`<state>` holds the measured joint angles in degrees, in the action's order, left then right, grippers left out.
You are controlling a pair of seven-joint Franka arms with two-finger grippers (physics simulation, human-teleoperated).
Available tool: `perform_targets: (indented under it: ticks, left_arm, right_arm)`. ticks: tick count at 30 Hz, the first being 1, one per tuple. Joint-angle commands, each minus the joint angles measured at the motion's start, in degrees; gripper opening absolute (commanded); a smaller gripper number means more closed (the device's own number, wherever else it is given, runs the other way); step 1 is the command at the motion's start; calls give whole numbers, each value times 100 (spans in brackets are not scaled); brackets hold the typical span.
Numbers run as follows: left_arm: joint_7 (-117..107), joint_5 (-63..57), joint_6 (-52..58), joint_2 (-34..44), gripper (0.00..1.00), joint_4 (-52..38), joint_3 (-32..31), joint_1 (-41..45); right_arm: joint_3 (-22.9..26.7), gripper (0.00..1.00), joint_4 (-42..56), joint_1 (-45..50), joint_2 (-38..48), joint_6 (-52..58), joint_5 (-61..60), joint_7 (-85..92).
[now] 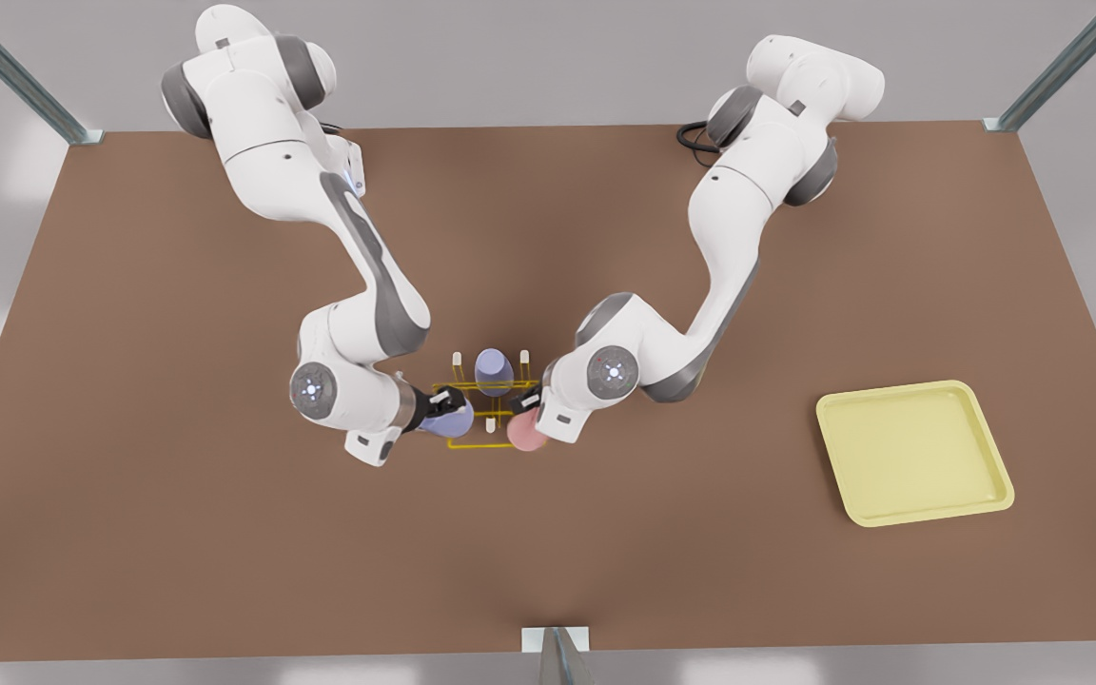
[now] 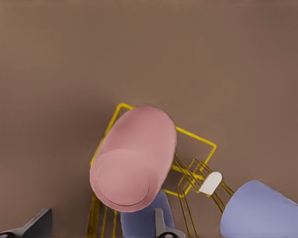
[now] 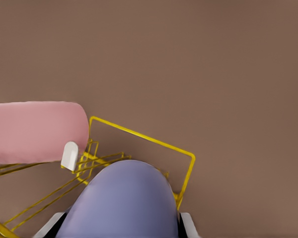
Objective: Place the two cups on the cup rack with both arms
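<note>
The yellow wire cup rack (image 1: 483,444) stands mid-table with both arms reaching into it. My right gripper (image 1: 441,407) comes in from the front view's left, shut on a tilted lavender cup (image 1: 448,421). In the right wrist view that lavender cup (image 3: 124,203) sits between the fingers of the right gripper (image 3: 119,225), over the rack (image 3: 144,137). My left gripper (image 1: 527,407) comes from the front view's right, open near the pink cup (image 1: 526,433). The pink cup (image 2: 134,163) lies tilted over the rack (image 2: 198,139), base toward the camera. A second lavender cup (image 1: 493,369) stands at the rack's back.
A flat pale yellow tray (image 1: 914,457) lies on the brown table (image 1: 225,495) toward the front view's right. A white-tipped peg (image 2: 210,183) stands beside the second lavender cup (image 2: 263,210). Metal frame posts mark the table's corners and front edge.
</note>
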<state>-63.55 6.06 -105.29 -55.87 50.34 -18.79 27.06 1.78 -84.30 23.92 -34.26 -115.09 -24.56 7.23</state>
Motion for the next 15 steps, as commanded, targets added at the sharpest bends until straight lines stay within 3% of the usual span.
perform_targets:
  ticks: [1,6,7,8,10,11,12,13,15]
  left_arm:
    - [-491,-35,114,15,100,-182,6,-25]
    - [-368,-43,271,507,100,-306,490,-244]
    - [-20,-148,735,752,100,-297,560,-455]
    - [1861,-746,2283,1183,100,-297,560,-877]
    - [3929,-1238,3717,1693,100,-288,543,-1704]
    - [4263,-1265,3866,1702,100,-288,543,-1906]
    - [5026,-1388,3824,2351,100,438,586,-2064]
    - [5994,-1564,2805,3748,100,2496,937,-2073]
    - [6127,-1485,3031,3873,100,2718,1105,-2099]
  right_arm:
    - [-2,79,1,-1,-2,4,39,-90]
    - [-2,79,1,113,-28,13,39,-99]
    - [-2,79,1,131,-37,13,47,-90]
    - [-2,79,1,131,-63,13,74,-63]
    - [-2,79,1,131,-116,13,100,-46]
    - [-2,100,1,131,-142,4,100,-46]
    - [-2,100,1,131,-142,4,91,-55]
    - [-2,100,1,131,-142,4,91,-46]
    - [-2,100,1,122,-151,4,74,-46]
